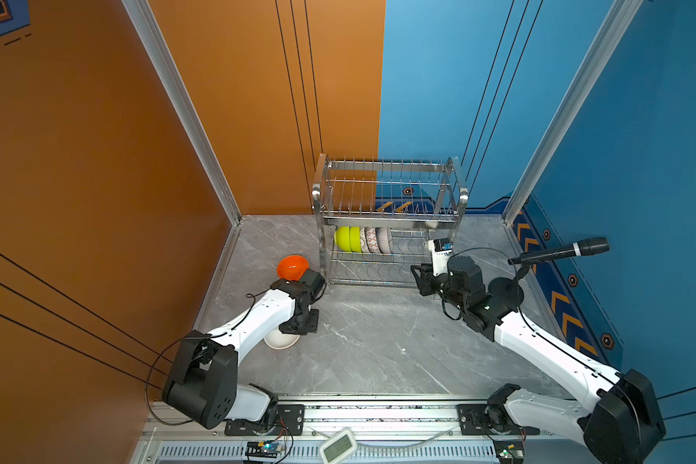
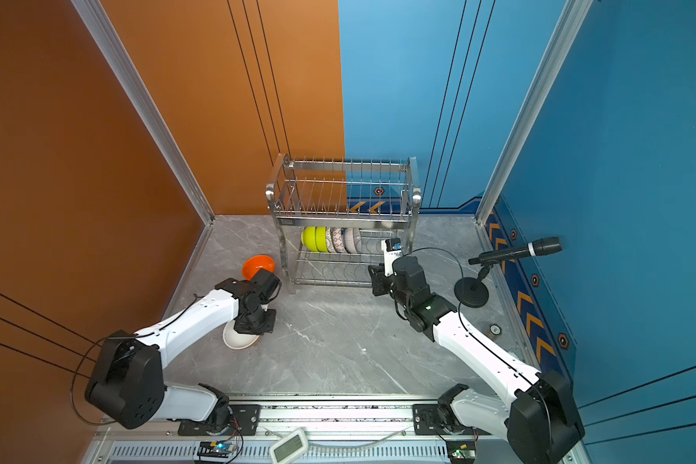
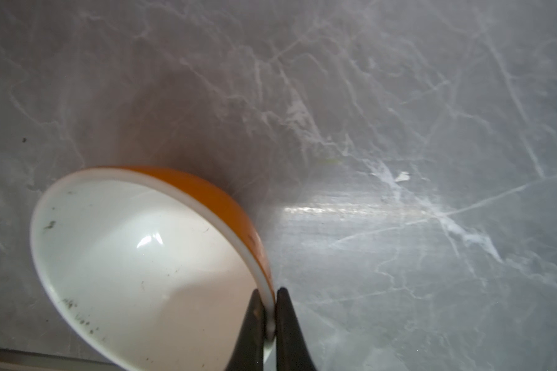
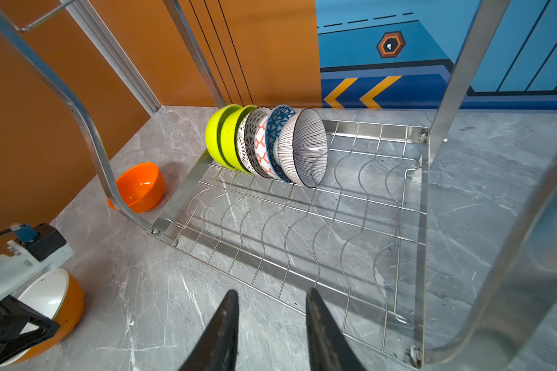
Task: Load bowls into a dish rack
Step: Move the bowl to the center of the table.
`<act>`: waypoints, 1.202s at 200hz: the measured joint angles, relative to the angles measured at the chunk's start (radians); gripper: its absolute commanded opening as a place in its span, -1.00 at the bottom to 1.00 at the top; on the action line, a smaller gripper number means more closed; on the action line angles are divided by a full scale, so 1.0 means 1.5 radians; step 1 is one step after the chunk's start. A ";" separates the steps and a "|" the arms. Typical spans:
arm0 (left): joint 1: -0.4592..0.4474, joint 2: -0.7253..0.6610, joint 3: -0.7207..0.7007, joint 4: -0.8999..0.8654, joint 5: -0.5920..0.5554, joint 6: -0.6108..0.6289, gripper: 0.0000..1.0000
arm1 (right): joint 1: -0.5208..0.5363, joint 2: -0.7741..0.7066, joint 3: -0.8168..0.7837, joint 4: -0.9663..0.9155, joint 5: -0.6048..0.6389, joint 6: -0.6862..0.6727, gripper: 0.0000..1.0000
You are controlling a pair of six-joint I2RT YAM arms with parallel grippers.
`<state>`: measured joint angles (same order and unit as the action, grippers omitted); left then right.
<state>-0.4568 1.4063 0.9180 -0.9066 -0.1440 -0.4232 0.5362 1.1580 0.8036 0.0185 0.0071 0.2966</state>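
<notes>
My left gripper (image 3: pixel 268 294) is shut on the rim of a bowl (image 3: pixel 142 257) that is white inside and orange outside. This bowl (image 1: pixel 278 341) lies low over the table, half hidden under the left wrist in both top views. An all-orange bowl (image 1: pixel 293 267) sits on the table by the dish rack's (image 1: pixel 390 221) left leg. Several bowls (image 4: pixel 264 143) stand on edge at the back left of the rack's lower tier (image 4: pixel 303 225): two lime-green, then patterned ones. My right gripper (image 4: pixel 272 298) is open and holds nothing, just in front of that tier.
A black microphone (image 1: pixel 559 253) on a round-based stand (image 1: pixel 505 291) stands at the right, close behind the right arm. Orange and blue walls close in the grey marble table (image 1: pixel 378 353) on three sides. The rack's top tier holds nothing.
</notes>
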 measured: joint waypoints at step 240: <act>-0.385 0.333 0.367 -0.003 -0.026 -0.053 -0.34 | -0.013 -0.188 -0.030 -0.113 0.104 0.014 -0.29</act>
<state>-1.0344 1.9060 1.4689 -0.9115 -0.1825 -0.5026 0.5167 0.8761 0.7593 -0.1513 0.1623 0.3180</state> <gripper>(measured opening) 0.284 0.358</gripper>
